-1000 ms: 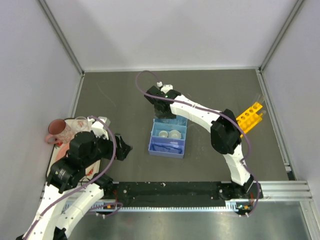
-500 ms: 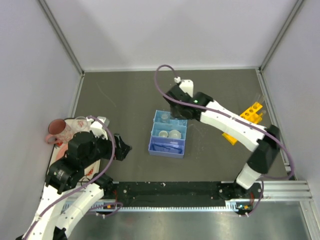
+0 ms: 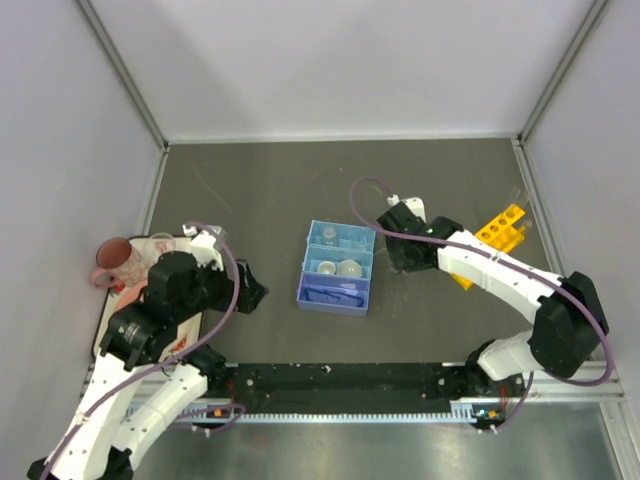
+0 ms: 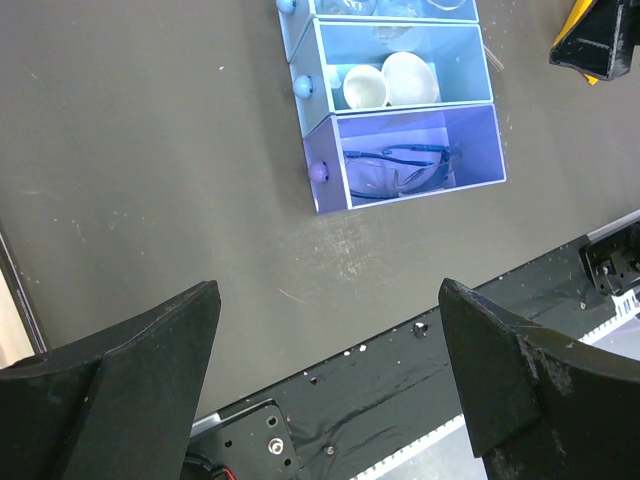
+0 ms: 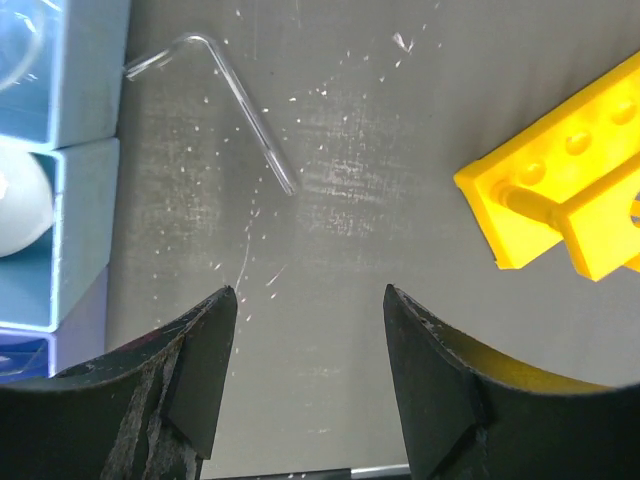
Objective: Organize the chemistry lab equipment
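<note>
The light-blue three-compartment tray (image 3: 308, 268) sits mid-table. Its far compartment holds clear beakers (image 3: 342, 238), the middle one two white dishes (image 3: 338, 268), the near one the blue-framed goggles (image 3: 328, 294). The left wrist view shows the dishes (image 4: 386, 82) and goggles (image 4: 395, 170) too. A bent thin clear tube (image 5: 243, 104) lies on the table beside the tray. The yellow rack (image 3: 498, 238) stands at the right, also in the right wrist view (image 5: 560, 190). My right gripper (image 3: 398, 260) is open and empty between tray and rack. My left gripper (image 3: 252, 295) is open and empty, left of the tray.
A dark-pink mug (image 3: 110, 262) and a clear cup (image 3: 160, 245) stand at the left edge, partly behind my left arm. A black rail (image 3: 340, 378) runs along the near table edge. Metal-framed walls close in the table on three sides.
My right arm has drawn back from over the tray's far compartment toward the right, and now sits between tray and rack. My left arm has shifted slightly.
</note>
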Controlling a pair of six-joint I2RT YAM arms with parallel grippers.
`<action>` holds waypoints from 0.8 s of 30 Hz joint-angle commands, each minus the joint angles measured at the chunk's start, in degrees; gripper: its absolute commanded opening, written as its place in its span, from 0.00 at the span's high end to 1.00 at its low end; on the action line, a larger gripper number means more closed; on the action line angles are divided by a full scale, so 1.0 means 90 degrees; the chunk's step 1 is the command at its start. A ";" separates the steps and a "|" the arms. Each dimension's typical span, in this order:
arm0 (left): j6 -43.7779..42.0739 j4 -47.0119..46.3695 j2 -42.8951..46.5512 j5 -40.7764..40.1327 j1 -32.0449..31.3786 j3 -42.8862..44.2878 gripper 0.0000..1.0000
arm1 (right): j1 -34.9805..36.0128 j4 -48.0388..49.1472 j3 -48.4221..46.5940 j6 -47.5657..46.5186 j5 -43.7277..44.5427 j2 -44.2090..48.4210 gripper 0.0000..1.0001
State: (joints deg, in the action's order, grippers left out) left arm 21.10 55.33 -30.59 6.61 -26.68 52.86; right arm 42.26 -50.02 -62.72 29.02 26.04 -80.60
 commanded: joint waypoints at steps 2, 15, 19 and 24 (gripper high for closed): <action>0.0028 -0.0474 -0.0214 -0.0041 -0.0014 0.0181 0.04 | -0.0798 0.1416 0.0522 -0.0733 -0.1202 0.0284 0.39; 0.0057 -0.0708 -0.0420 -0.0158 -0.0014 0.0103 0.04 | -0.1277 0.1983 0.0065 -0.1603 -0.2162 -0.1435 0.38; 0.0058 -0.0757 -0.0468 -0.0168 -0.0014 0.0064 0.05 | -0.1472 0.2120 0.0025 -0.1535 -0.2141 -0.1592 0.38; 0.0048 -0.0835 -0.0546 -0.0168 -0.0014 0.0054 0.04 | -0.1619 0.2276 -0.0130 -0.1593 -0.2347 -0.1942 0.39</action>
State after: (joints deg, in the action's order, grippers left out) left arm 21.10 51.18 -34.81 5.61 -26.68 52.86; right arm 28.86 -32.77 -60.27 15.51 6.31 -96.09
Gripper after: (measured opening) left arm 0.956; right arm 0.615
